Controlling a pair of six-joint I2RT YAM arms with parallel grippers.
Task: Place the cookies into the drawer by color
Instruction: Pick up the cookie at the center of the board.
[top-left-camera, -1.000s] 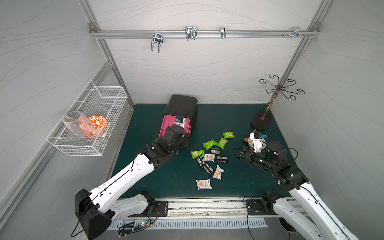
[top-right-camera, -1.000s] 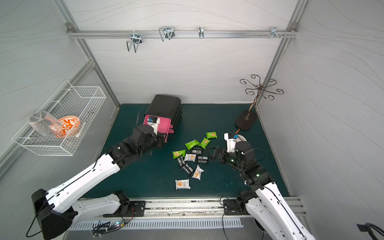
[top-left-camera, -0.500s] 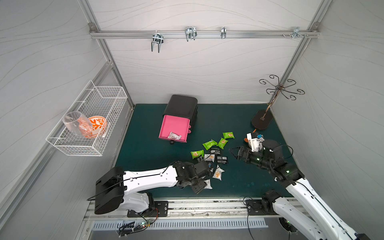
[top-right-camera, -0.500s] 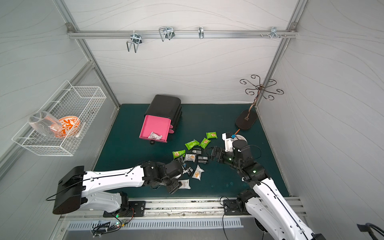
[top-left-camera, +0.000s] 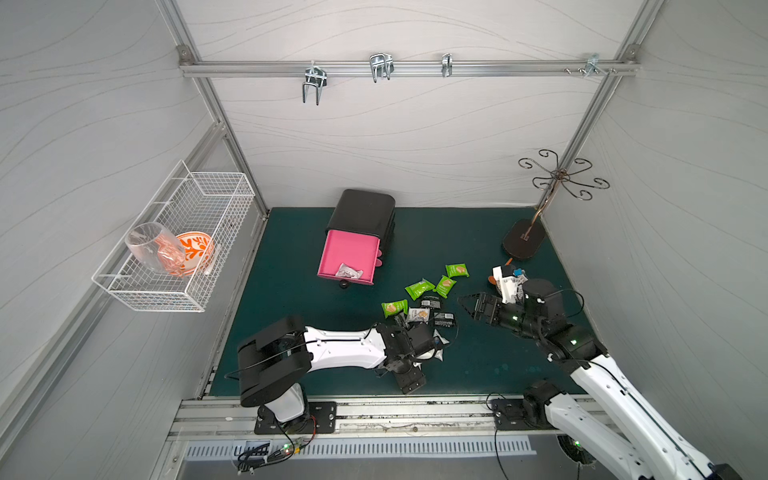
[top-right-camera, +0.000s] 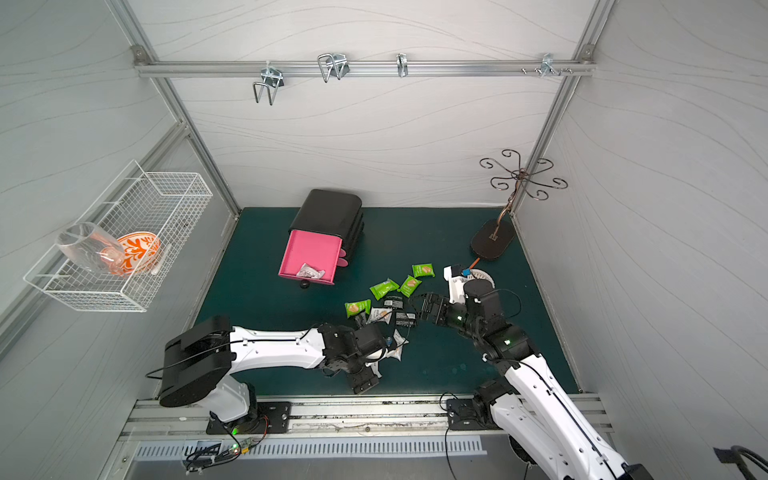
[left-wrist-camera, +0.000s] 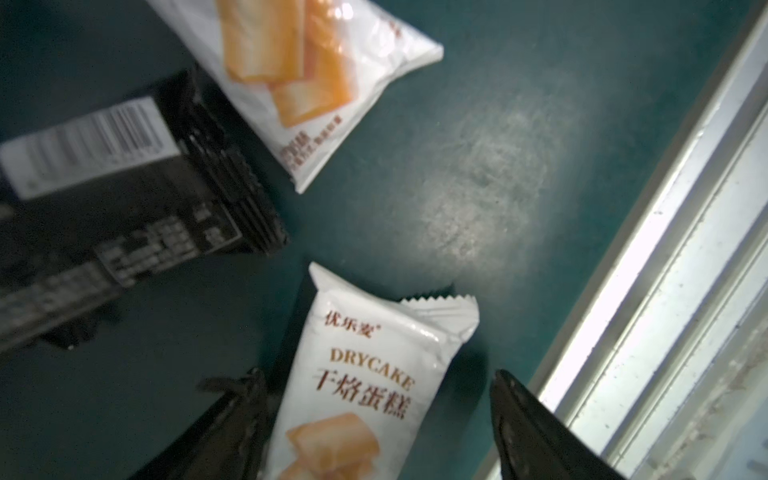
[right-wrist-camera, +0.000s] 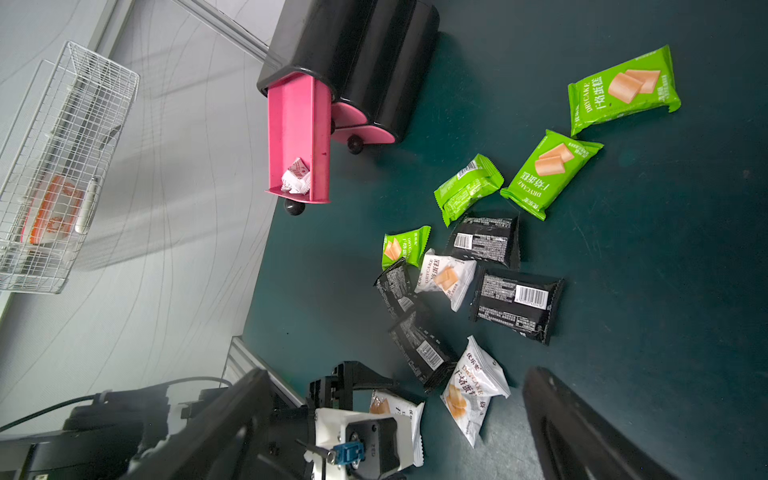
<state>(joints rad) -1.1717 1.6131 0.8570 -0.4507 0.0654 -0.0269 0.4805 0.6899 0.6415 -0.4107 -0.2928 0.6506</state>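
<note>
Left gripper is hanging low over the mat with its jaws spread wide. It is straddling a white packet that is lying flat between them. One finger is sitting just beside the wrapper's edge and the other is standing clear of it, so nothing is being pinched. That packet is lying at the near edge of the mat, close to the rail, with a second white packet and a black packet just beyond it. Right gripper is hovering above the mat, fully spread and carrying nothing, and it is pointing in at the pile from the right. The cookies are lying loose mid-mat in both top views. Four green packets are trailing off toward the back right, and black and white ones are mixing together nearer the arms. The cabinet is standing toward the back. Its top drawer is sticking out, pink and open, with one crumpled white wrapper lying at its front end by the knob. The lower fronts are looking pushed in. The basket is hanging on the left wall, well apart from all this.
</note>
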